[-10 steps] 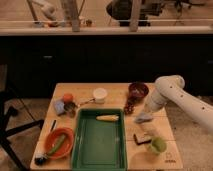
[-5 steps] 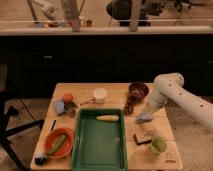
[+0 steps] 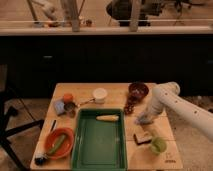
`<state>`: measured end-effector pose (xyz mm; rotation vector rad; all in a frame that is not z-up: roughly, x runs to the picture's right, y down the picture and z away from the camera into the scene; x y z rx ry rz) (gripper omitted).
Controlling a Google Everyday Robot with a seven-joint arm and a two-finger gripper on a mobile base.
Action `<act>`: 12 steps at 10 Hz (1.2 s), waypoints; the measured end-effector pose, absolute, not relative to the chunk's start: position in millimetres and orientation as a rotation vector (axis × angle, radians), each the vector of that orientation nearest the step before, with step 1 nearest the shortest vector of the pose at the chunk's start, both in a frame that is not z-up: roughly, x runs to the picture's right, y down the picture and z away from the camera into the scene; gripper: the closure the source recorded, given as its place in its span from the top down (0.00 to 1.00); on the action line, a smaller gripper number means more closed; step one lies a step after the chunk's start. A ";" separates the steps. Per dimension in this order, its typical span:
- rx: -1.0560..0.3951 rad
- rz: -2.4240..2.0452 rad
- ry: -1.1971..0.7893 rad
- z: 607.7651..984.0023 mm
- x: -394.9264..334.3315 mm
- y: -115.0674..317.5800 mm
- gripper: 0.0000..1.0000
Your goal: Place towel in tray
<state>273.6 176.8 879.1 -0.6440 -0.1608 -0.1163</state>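
Note:
The green tray lies in the middle of the wooden table, with a yellow corn cob at its far end. My white arm reaches in from the right. My gripper is low over the table, just right of the tray's far right corner. A pale bluish towel is bunched at the gripper's tip, on or just above the table.
A dark red bowl and dark grapes sit behind the gripper. A sponge and a green cup are in front of it. A white cup, an orange plate and small items are to the left.

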 end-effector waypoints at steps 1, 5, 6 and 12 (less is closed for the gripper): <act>-0.642 -0.119 -0.157 880.2 274.0 176.8 0.80; -0.634 -0.144 -0.156 878.0 266.3 170.9 0.80; -0.636 -0.142 -0.158 878.1 266.4 171.1 0.80; -0.669 -0.115 -0.179 885.3 275.4 186.0 0.49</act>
